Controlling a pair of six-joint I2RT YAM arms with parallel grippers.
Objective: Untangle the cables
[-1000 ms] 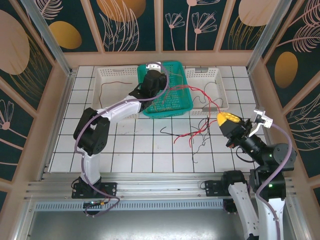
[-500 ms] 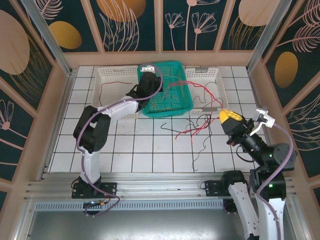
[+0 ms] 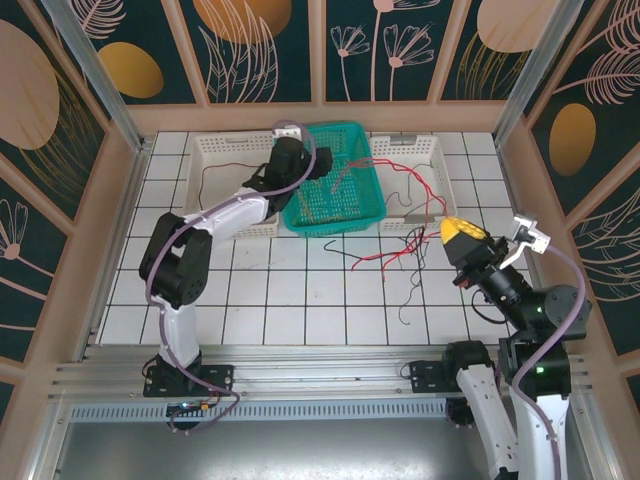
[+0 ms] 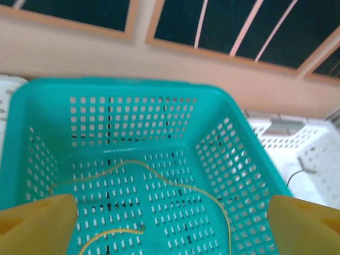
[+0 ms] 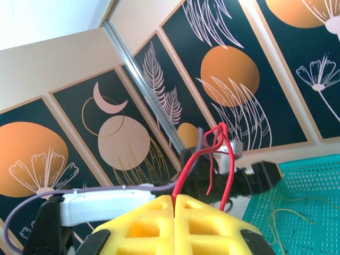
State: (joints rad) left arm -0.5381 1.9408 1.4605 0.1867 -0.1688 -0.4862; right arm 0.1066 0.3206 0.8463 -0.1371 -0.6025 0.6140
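Observation:
My right gripper [image 5: 174,199] is shut on a red cable [image 5: 219,159] that loops up from between its yellow fingers. In the top view this gripper [image 3: 456,234] hovers at the right of the floor. From it the red cable [image 3: 398,256] trails left, with another red strand [image 3: 340,176] in the teal basket [image 3: 360,222]. Thin black cables [image 3: 405,296] lie tangled on the tiles beneath. My left gripper [image 4: 170,206] is open over the teal basket [image 4: 239,154], above a yellow-tan cable [image 4: 159,172], with nothing between its fingers. In the top view the left gripper [image 3: 288,152] sits at the basket's far left corner.
A white basket [image 3: 205,143] on the left holds a thin dark wire [image 3: 212,166]. Another white basket [image 3: 441,170] on the right holds a black wire [image 3: 399,192]. Wooden walls and metal posts ring the tiled floor [image 3: 270,300].
My left gripper has moved slightly left, still over the basket's far left corner. The right gripper shifted slightly right, and the red cable has been dragged with it.

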